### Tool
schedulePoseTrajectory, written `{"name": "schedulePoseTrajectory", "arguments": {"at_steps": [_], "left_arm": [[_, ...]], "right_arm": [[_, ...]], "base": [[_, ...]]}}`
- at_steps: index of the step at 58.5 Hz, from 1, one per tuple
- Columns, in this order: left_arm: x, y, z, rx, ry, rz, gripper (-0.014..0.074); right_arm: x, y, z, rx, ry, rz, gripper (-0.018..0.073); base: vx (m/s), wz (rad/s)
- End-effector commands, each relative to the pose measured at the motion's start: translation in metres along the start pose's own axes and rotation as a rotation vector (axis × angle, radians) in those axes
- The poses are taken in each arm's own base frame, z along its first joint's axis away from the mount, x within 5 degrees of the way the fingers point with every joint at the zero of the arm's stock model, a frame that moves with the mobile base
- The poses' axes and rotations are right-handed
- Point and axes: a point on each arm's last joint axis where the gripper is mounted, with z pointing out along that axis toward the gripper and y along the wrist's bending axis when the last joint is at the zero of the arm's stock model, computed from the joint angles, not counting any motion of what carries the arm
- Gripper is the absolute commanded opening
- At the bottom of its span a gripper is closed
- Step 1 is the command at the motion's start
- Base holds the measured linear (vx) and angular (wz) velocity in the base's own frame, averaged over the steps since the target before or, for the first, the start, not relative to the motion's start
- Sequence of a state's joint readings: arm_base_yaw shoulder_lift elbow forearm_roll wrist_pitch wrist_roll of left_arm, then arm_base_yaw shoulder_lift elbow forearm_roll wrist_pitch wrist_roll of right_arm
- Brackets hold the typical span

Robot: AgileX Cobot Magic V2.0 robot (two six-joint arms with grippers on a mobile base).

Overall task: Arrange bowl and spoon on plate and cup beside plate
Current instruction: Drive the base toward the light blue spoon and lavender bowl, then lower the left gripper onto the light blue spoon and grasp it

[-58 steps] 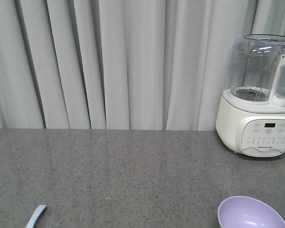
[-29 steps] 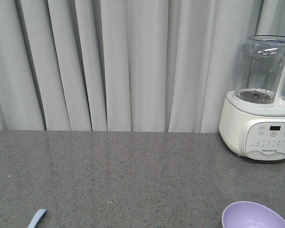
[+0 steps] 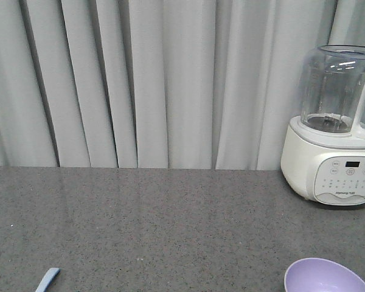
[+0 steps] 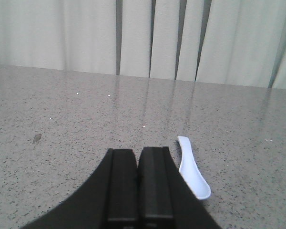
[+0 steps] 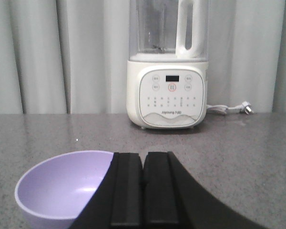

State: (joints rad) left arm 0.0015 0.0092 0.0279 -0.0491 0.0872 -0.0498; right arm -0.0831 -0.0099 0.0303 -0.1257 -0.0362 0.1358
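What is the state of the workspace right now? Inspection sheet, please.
Surface: grey speckled stone countertop, no spills seen.
Job's things: small lavender-purple plastic bowl upright, front right; short pale blue plastic spoon lying flat, front left; plate and cup not in view.
Clutter: white blender with clear jug, back right.
Grippers: left tool shut, empty; right tool shut, empty.
Cables: white blender cord, plug lying loose on the counter.
Surroundings: pale grey pleated curtain.
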Motion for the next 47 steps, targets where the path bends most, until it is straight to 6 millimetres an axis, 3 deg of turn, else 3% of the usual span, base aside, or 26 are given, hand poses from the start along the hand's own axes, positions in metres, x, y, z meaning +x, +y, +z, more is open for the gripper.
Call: {"name": "schedulePoseTrajectory", "arguments": {"at_steps": [1,6,12,23,29,34,47], "left_arm": [[-0.004,0.000,0.001,0.003,-0.100,-0.023,-0.0006],[-0.021,0.000,-0.001,0.012,-0.234,-0.094,-0.0006],[-0.048,-0.003,-0.008,0.022,-0.367,-0.033,-0.0003],[-0.122,-0.013,-0.026,0.020,-0.483,0.146,-0.0003],[-0.159,-0.016,-0.022,-0.003,-0.441,0.236,-0.0003],[-0.169,-0.016,-0.008,-0.018,-0.361,0.277,-0.0003],[-0.146,-0.011,0.030,-0.039,-0.062,0.280,0.0043]], "right_arm": [[-0.009,0.002,-0.002,-0.022,-0.149,-0.012,-0.0009],[-0.017,0.002,-0.003,-0.029,-0.214,0.013,-0.0009],[-0.034,0.001,-0.002,-0.017,-0.186,0.075,-0.0009],[-0.115,0.001,0.008,-0.005,-0.197,0.006,-0.0009],[-0.142,0.000,0.025,0.016,-0.117,-0.069,-0.0009],[-0.145,-0.001,0.044,0.029,-0.009,-0.096,-0.0007],[-0.123,-0.002,0.081,0.024,0.174,-0.097,0.0030]], "base": [[0.00,0.00],[0.00,0.00],[0.00,0.00],[0.00,0.00],[0.00,0.00],[0.00,0.00],[0.00,0.00]]}}
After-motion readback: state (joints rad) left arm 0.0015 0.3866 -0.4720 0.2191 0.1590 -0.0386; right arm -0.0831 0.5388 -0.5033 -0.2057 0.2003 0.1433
